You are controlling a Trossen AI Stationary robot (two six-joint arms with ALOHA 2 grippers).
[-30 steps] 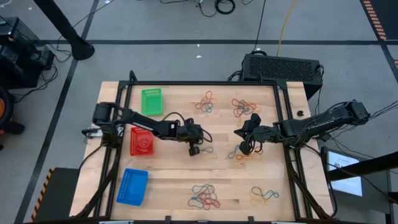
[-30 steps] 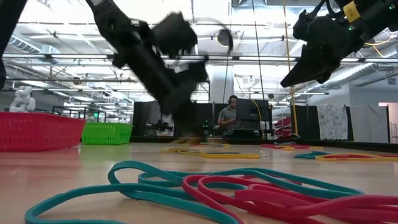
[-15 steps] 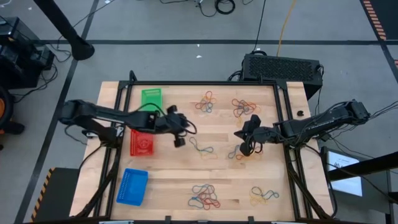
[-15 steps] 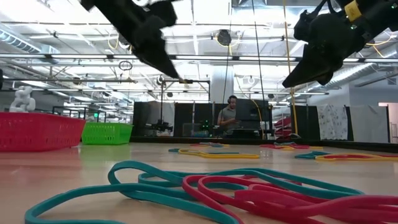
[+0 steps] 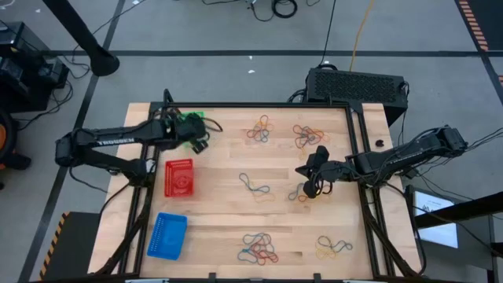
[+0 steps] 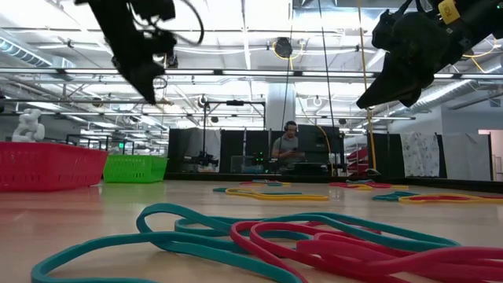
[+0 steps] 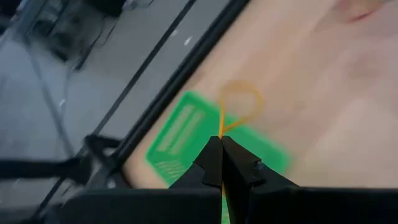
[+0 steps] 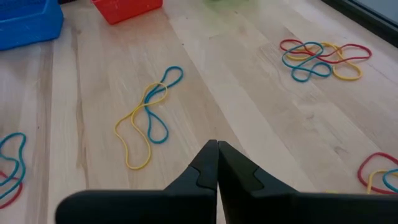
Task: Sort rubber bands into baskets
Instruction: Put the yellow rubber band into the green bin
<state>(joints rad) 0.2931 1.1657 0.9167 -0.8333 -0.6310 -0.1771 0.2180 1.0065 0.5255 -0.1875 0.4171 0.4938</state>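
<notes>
One orange rubber band [image 7: 238, 107] hangs pinched in the left pincer [image 7: 221, 149], fingers pressed together on it, directly above the green basket [image 5: 191, 119] at the bench's far left. The drop looks to be straight down. The right pincer [image 5: 308, 185], pressed together and empty, waits mid-bench over a loose cluster.

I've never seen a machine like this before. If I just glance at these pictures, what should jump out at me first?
Most striking is the left gripper, shut on a thin yellow-orange rubber band dangling above the small green plastic mesh basket at the wooden table's far left corner. Colourful clusters of rubber band loops lie scattered across the table. The right gripper, shut and empty, hangs over the table's right side.
</notes>
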